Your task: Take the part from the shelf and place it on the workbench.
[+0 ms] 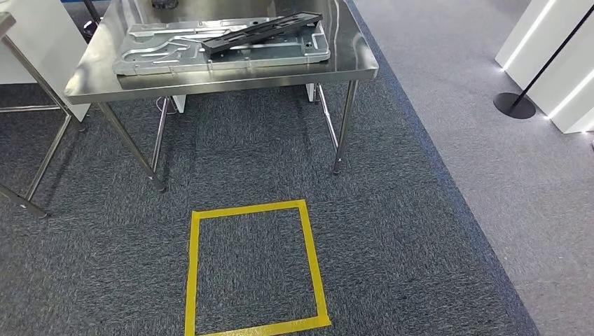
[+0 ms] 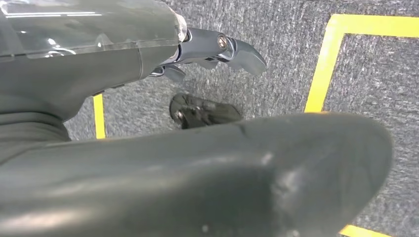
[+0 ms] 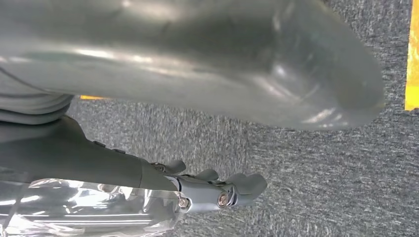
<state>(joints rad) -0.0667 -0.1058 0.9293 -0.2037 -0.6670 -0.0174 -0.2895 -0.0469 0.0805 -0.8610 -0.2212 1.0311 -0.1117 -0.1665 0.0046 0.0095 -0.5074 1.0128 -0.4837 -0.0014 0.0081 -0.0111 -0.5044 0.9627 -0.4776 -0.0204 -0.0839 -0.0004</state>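
Note:
A long black part (image 1: 263,33) lies slanted on top of a flat silver stamped plate (image 1: 161,52) on the steel workbench (image 1: 210,80) ahead of me. My left hand (image 2: 197,168) hangs over the carpet with its thick thumb near the camera and its dark fingers (image 2: 237,49) stretched out, holding nothing. Over the carpet too, my right hand (image 3: 207,64) holds nothing, its fingers (image 3: 232,190) apart from the thumb.
A yellow tape square (image 1: 249,206) marks the dark carpet between me and the workbench. Another metal-legged table (image 1: 31,77) stands at the left. White panels and a black round stand base (image 1: 513,105) are at the right on lighter grey floor.

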